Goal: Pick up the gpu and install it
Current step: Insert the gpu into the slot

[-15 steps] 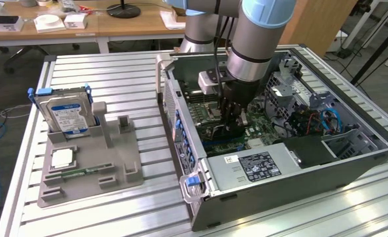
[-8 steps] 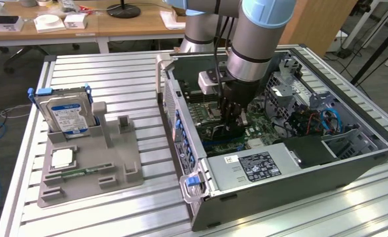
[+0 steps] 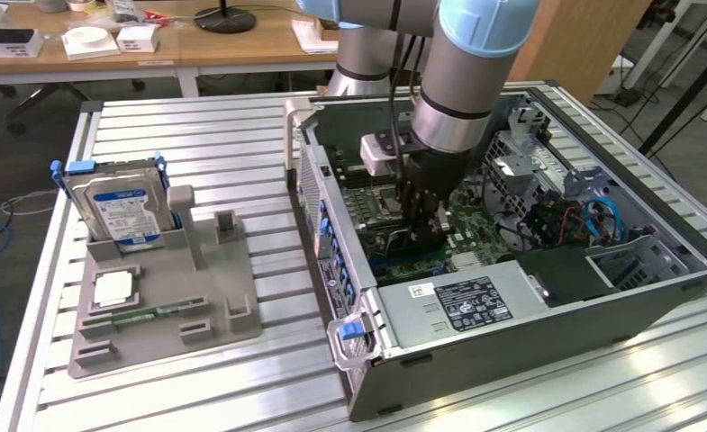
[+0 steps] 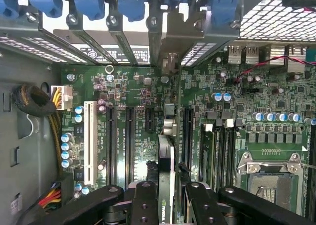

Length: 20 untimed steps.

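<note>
Black and thin, the gpu (image 4: 166, 185) stands on edge, clamped between the fingers of your gripper (image 4: 168, 205), which reaches down inside the open computer case (image 3: 641, 297) on the table (image 3: 209, 387). Its long axis runs parallel to the dark expansion slots (image 4: 130, 141) on the green motherboard (image 4: 143, 87) below, and its far end points toward the blue rear slot clips (image 4: 131, 0).
</note>
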Each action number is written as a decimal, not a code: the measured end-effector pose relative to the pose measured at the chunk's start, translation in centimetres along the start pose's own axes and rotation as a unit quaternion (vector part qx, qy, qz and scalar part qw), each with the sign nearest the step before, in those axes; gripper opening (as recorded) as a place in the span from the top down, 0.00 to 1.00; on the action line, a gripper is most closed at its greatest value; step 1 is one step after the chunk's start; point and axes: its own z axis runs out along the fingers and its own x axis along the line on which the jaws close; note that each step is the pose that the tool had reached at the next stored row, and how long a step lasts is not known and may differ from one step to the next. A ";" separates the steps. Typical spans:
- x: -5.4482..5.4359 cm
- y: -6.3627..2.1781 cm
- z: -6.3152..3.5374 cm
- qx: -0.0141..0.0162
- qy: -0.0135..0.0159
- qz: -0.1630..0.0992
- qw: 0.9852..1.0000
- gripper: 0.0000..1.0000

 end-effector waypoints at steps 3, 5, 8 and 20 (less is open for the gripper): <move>0.0 0.00 0.02 0.000 0.000 0.000 1.000 0.74; 0.0 0.00 0.02 0.000 0.000 0.000 1.000 0.74; 0.0 0.00 0.02 0.000 0.000 0.000 1.000 0.74; 0.0 0.00 0.02 0.000 0.000 0.000 1.000 0.49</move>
